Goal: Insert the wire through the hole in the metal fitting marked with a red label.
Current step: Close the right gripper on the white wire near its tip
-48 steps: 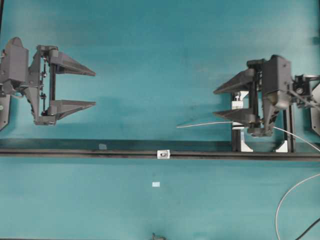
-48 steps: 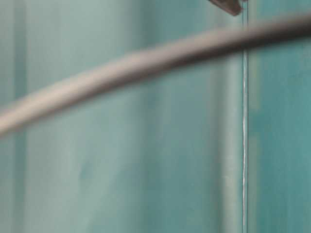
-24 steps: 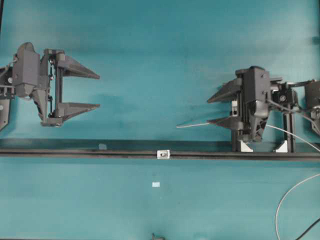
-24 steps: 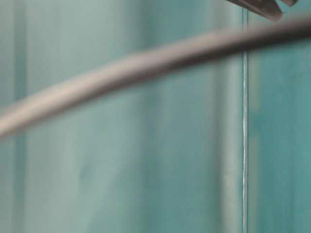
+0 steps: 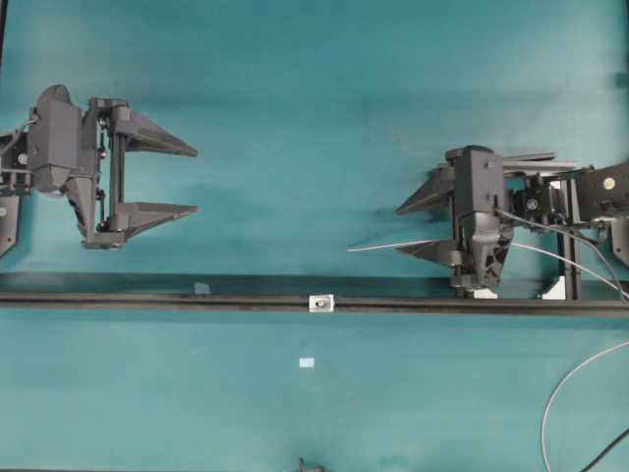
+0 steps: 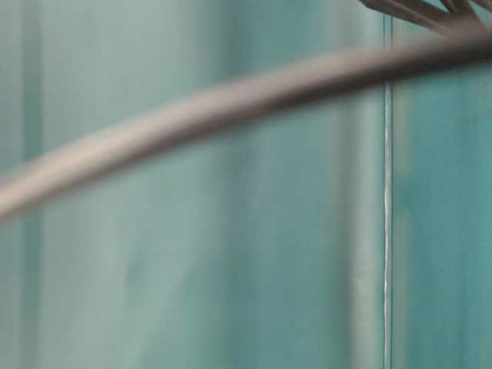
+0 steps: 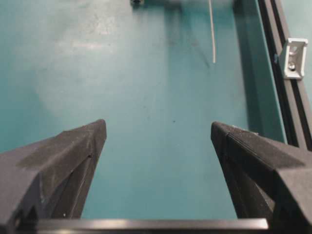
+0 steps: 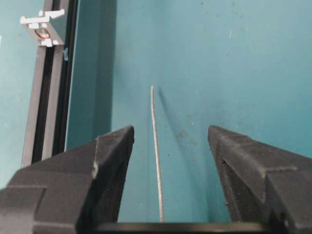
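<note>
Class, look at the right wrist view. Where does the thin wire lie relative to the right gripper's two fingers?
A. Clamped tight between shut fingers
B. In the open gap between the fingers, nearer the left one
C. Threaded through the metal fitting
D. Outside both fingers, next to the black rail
B: the wire runs up the open gap of the right gripper, with teal table showing either side.
</note>
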